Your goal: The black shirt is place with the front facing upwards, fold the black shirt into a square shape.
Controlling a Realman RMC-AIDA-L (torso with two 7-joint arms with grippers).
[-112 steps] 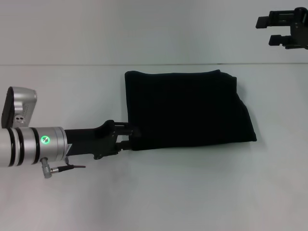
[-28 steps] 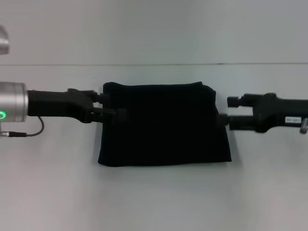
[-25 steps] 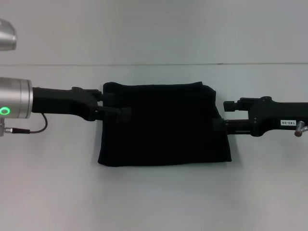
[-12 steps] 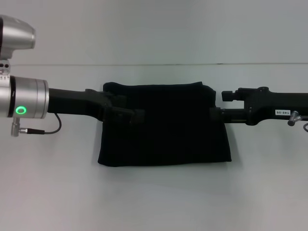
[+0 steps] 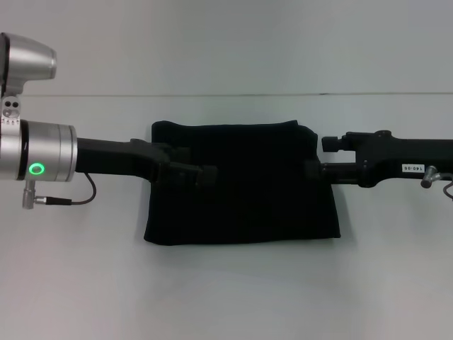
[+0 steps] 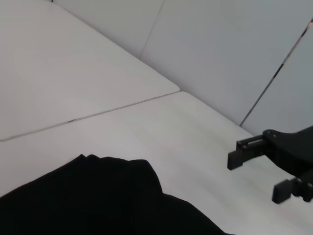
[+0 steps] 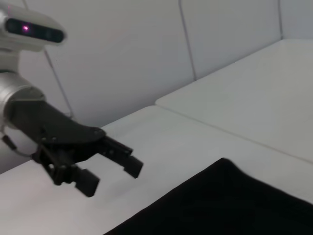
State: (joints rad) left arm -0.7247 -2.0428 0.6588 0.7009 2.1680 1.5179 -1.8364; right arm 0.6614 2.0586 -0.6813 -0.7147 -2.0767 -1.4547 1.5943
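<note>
The black shirt (image 5: 241, 188) lies folded into a plain rectangle in the middle of the white table (image 5: 226, 290), with no lettering showing. My left gripper (image 5: 192, 164) reaches in from the left and stands open over the shirt's left part. From the right, my right gripper (image 5: 320, 156) stands open over the shirt's right edge. Nothing sits between either pair of fingers. The left wrist view shows a shirt corner (image 6: 98, 200) and the right gripper (image 6: 257, 177) beyond it. In the right wrist view, a shirt corner (image 7: 220, 205) lies below the left gripper (image 7: 112, 176).
A seam (image 5: 85, 95) runs across the table behind the shirt. White wall panels (image 7: 122, 54) stand beyond the table. Bare white table surface surrounds the shirt on all sides.
Over the last second both grippers slid inward over the shirt's side edges; the shirt stayed still. Since 4.5 s ago the shirt has shifted left and the right arm has come down.
</note>
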